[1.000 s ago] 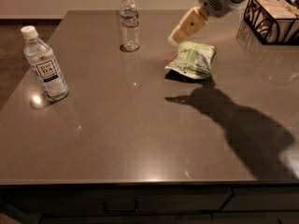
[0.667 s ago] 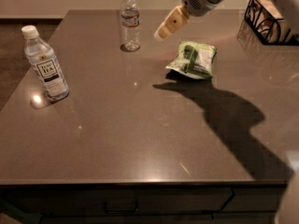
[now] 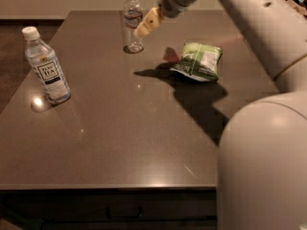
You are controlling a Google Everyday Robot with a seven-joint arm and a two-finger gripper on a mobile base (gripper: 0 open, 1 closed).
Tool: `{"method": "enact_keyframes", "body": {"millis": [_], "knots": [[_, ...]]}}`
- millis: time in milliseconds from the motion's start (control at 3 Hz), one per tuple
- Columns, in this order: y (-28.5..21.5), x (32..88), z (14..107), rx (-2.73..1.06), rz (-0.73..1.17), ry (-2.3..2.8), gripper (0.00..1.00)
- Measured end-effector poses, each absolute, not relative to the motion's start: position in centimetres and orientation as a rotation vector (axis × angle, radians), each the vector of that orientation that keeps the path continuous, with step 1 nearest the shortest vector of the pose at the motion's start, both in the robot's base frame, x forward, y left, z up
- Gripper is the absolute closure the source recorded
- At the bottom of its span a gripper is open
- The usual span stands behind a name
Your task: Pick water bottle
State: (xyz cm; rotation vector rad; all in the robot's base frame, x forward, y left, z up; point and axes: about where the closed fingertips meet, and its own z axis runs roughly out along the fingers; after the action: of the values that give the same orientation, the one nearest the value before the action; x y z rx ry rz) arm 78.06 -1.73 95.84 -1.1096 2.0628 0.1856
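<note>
The water bottle point(image 3: 133, 22) stands upright at the far edge of the dark table point(image 3: 124, 138). It is slim and clear, with a white cap and a reddish-white label band. My gripper point(image 3: 147, 23) hangs just to the right of the bottle at label height, its pale fingers pointing down-left toward it. I see no contact between them. My white arm reaches in from the right and fills the lower right of the view.
A clear tea bottle point(image 3: 46, 66) with a square white label stands at the left. A green snack bag point(image 3: 199, 61) lies right of centre, with the arm's shadow beside it. The table's front edge runs along the bottom.
My arm has swung left, from above the snack bag to right beside the water bottle. The black basket at the right is now hidden behind my arm.
</note>
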Motion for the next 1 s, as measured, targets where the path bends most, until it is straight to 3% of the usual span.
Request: {"method": "enact_keyframes", "body": {"millis": [1000], "knots": [[6.6,82.4,93.5,-1.088,0.229,2.021,0.00]]}}
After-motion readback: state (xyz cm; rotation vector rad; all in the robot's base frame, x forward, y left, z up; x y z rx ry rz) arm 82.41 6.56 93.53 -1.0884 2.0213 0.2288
